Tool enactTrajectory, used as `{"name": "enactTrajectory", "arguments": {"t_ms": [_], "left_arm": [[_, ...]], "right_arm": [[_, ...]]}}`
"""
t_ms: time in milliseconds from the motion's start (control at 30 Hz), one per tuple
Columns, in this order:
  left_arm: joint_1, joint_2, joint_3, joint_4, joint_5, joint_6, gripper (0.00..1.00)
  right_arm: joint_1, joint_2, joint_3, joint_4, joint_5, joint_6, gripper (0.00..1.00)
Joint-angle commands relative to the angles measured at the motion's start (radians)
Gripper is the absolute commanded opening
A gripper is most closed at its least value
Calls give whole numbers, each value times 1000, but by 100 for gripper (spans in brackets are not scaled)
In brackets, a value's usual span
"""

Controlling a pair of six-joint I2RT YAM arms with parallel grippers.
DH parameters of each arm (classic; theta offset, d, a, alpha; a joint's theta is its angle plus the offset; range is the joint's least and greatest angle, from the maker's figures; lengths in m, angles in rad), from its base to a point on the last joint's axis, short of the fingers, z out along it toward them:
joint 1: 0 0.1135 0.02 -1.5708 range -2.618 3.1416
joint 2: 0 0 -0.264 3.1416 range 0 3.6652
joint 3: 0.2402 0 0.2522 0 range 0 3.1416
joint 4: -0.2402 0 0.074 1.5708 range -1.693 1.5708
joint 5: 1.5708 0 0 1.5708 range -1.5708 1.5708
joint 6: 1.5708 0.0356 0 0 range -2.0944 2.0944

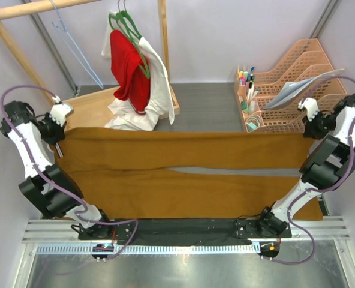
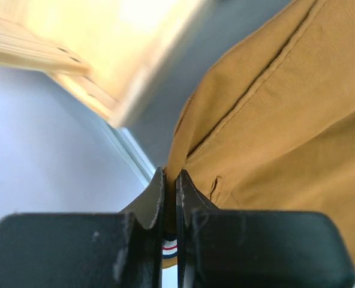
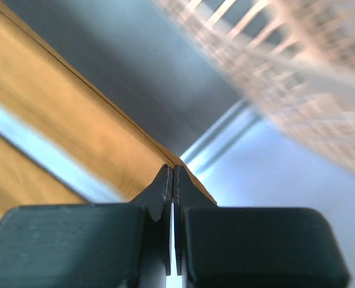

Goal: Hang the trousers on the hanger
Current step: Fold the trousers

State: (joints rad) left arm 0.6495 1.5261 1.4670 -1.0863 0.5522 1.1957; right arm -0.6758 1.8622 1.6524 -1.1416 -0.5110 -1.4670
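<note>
Now, slip risk: thin hold at the right gripper (image 3: 170,169), closed flat on only the very hem corner of the trousers (image 1: 183,174); likely loses that corner if pulled taut or lifted fast.
Sag risk: long span of cloth between the two grips; probably drags or folds on the table (image 1: 207,105) if raised unevenly.
Snag risk: red garment (image 1: 129,69) just beyond the left gripper's side; may catch the cloth on the way up.
Left gripper (image 2: 170,175): clamped on the waist-end corner, cloth pinched between the fingers.
Trousers: stretched flat from one gripper to the other, spreading back from both sets of fingertips toward the arm bases.
Hanger (image 1: 84,60): hangs from the wooden rail (image 1: 39,7), well beyond and above the left gripper, apart from the trousers.
</note>
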Motion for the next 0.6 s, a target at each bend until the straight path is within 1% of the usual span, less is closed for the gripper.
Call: {"name": "enactTrajectory", "arguments": {"t_ms": [0, 100, 133, 167, 200, 233, 267, 300, 333, 367, 400, 433, 467, 500, 533, 567], "left_arm": [[10, 20, 157, 86, 2, -182, 0], [21, -4, 168, 60, 24, -159, 0], [41, -39, 162, 33, 32, -144, 0], [56, -56, 141, 14, 46, -124, 0], [70, -78, 125, -6, 52, -67, 0], [105, -99, 106, -29, 54, -41, 0], [128, -142, 61, -47, 55, -10, 0], [153, -161, 41, -73, 57, 96, 0], [204, -176, 20, -151, 57, 158, 0], [231, -200, -22, -193, 54, 229, 0], [260, -210, -45, -226, 48, 281, 0], [312, -214, -68, -286, 19, 386, 0], [332, -218, -121, -331, -13, 456, 0], [352, -218, -157, -374, -52, 522, 0], [381, -224, -304, -412, -184, 657, 0], [387, -248, -368, -379, -217, 669, 0]], "right_arm": [[-36, -109, 109, 28, -72, 34, 1], [-115, -167, 103, 14, -116, -4, 1], [-143, -182, 89, -4, -142, -60, 1], [-210, -198, 81, -26, -153, -106, 1], [-243, -213, 72, -77, -161, -149, 1], [-275, -239, 51, -108, -168, -194, 1], [-316, -253, 38, -139, -185, -307, 1], [-377, -264, 8, -194, -193, -346, 1], [-407, -280, -12, -226, -189, -399, 1], [-427, -288, -40, -256, -164, -493, 1], [-461, -297, -121, -273, -146, -527, 1], [-472, -317, -170, -273, -121, -556, 1], [-481, -330, -227, -270, -59, -593, 1], [-493, -343, -352, -230, -29, -646, 1], [-520, -368, -481, -180, 35, -700, 1], [-531, -395, -543, -112, 84, -720, 1]]}}
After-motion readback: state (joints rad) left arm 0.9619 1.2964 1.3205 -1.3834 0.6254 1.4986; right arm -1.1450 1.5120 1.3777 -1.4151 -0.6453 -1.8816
